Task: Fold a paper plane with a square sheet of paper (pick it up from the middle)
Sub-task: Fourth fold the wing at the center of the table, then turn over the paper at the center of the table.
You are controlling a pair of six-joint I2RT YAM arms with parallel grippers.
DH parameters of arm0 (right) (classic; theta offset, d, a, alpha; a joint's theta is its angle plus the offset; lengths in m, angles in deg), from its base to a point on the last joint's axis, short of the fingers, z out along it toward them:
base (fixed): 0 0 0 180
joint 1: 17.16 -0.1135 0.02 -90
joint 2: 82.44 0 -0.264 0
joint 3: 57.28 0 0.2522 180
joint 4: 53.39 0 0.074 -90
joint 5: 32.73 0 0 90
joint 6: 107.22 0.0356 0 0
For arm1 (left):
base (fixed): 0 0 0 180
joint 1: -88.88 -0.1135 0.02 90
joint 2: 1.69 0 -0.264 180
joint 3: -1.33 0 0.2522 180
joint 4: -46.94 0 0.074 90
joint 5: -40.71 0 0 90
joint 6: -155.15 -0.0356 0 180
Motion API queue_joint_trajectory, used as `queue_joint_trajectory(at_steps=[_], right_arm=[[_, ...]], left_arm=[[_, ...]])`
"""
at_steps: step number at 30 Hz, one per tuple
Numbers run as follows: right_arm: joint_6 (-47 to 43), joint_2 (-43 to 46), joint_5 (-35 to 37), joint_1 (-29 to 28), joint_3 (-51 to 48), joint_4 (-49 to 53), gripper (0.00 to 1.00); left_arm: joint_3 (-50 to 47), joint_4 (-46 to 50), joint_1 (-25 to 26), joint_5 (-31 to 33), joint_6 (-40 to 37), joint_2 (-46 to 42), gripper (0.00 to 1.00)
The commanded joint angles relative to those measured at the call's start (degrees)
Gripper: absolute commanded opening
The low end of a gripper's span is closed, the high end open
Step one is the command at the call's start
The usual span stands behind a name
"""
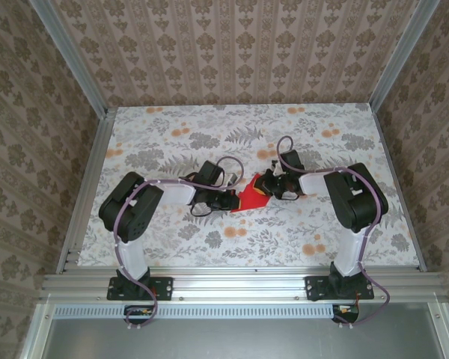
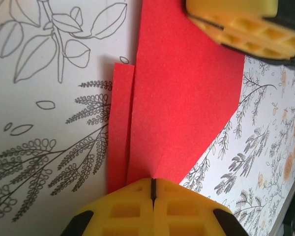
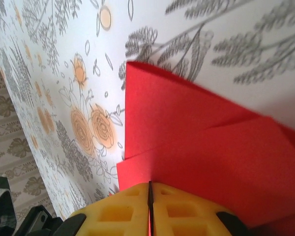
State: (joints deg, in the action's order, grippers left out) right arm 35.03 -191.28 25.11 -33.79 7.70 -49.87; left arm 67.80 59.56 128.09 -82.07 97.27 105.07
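Note:
The square sheet of paper [image 1: 251, 199] is bright red and folded into overlapping flaps with a pointed outline, a rough paper plane shape, at the table's middle. My left gripper [image 1: 233, 200] holds its left end and my right gripper [image 1: 268, 187] its right end. In the left wrist view the yellow jaws [image 2: 152, 186] are shut on the paper [image 2: 182, 98] at a crease, with a narrow flap [image 2: 120, 128] alongside and the right gripper's fingers [image 2: 236, 24] at the far edge. In the right wrist view the jaws [image 3: 150, 191] are pinched on the layered paper [image 3: 201, 142].
The floral table [image 1: 209, 239] spreads around the paper on every side. Patterned walls and aluminium rails [image 1: 82, 194] close it in at left, right and back. Both arms reach inward from their bases [image 1: 135, 284] at the near edge.

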Motion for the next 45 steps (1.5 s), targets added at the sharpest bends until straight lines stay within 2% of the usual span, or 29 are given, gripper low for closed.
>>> queue_joint_trajectory(at_steps=[1,15,22,27,32,39,45], right_arm=[[-0.76,-2.72,9.20,4.00,0.21,0.48,0.11],[1.10,-1.94,11.24,9.70,-0.36,-2.58,0.11],[-2.36,2.05,10.99,10.91,1.97,0.00,0.13],[-5.47,9.01,9.15,10.28,0.47,3.34,0.24],[-8.99,15.38,8.27,6.93,-2.67,8.51,0.39],[-5.56,18.35,7.07,-0.31,-7.09,6.08,0.54],[-1.77,14.13,6.91,-4.66,-6.85,2.75,0.56]], left_arm=[[-3.85,11.87,-1.32,4.55,-1.80,1.52,0.00],[-4.05,11.74,-1.58,3.73,-1.80,1.03,0.00],[-1.70,10.87,-1.65,1.66,-1.38,-0.59,0.00],[2.42,10.02,-1.50,0.16,-0.92,-5.38,0.17],[4.62,10.11,-1.91,3.88,-1.58,-8.13,0.36],[6.66,7.26,-2.29,6.68,-0.82,-4.90,0.46],[7.88,5.99,-2.29,5.22,-0.13,-1.77,0.49]])
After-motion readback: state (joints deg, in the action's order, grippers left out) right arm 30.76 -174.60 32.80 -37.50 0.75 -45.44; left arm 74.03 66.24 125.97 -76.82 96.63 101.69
